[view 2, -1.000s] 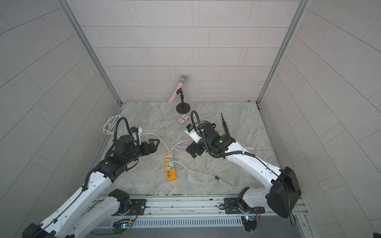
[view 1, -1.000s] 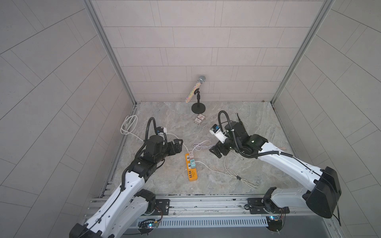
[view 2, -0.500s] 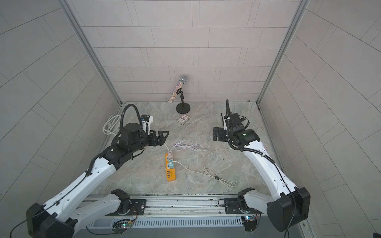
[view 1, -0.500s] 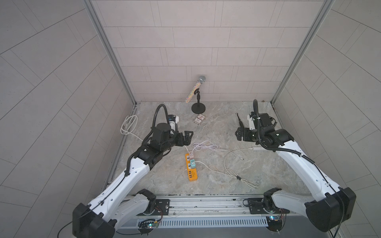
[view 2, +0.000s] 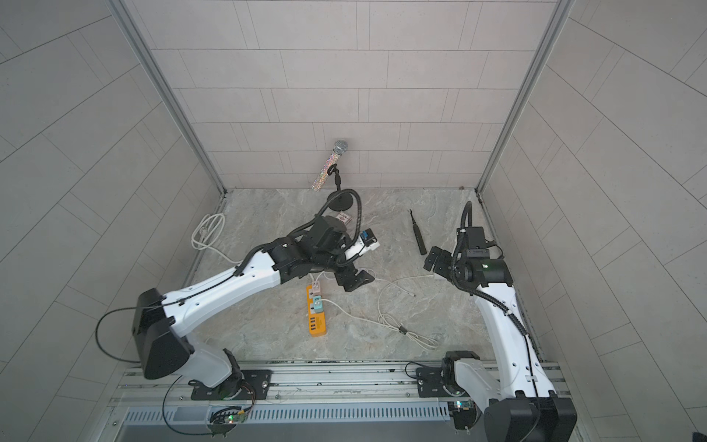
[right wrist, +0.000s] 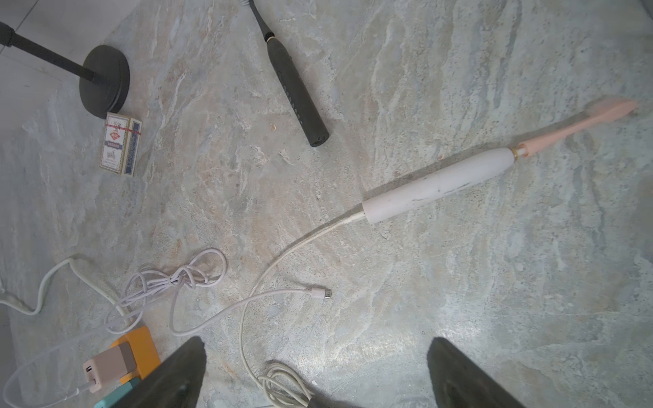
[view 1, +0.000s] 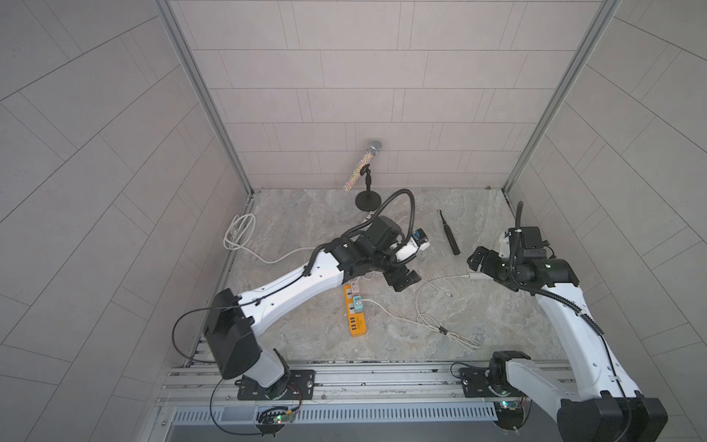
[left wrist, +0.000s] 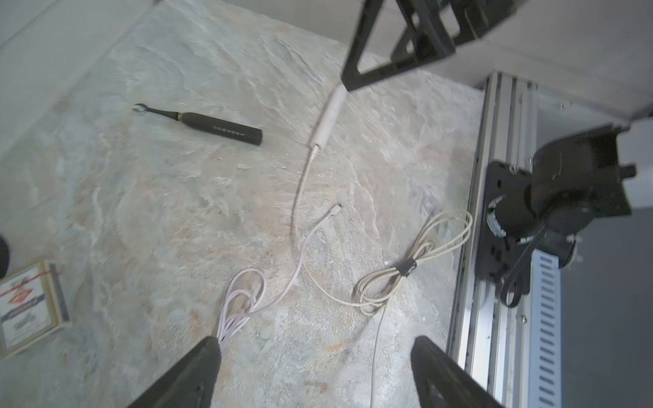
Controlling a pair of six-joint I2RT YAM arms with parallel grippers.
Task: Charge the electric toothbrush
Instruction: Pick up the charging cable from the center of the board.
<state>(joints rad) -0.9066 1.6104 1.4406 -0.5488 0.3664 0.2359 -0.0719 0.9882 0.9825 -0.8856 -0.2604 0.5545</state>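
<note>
One black toothbrush [right wrist: 296,88]; one white toothbrush [right wrist: 438,183]; one orange power strip [view 1: 357,325].

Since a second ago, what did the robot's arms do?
The right gripper drew back from the middle to its own side, open and empty. The left gripper swung out across the middle, open too. Nothing was grabbed. The orange power strip, microphone and black toothbrush stayed put.

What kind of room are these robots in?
Probably a robot test booth styled like a bathroom: grey tiled walls, a stone-look counter, and the left arm and right arm bolted to a metal rail.
</note>
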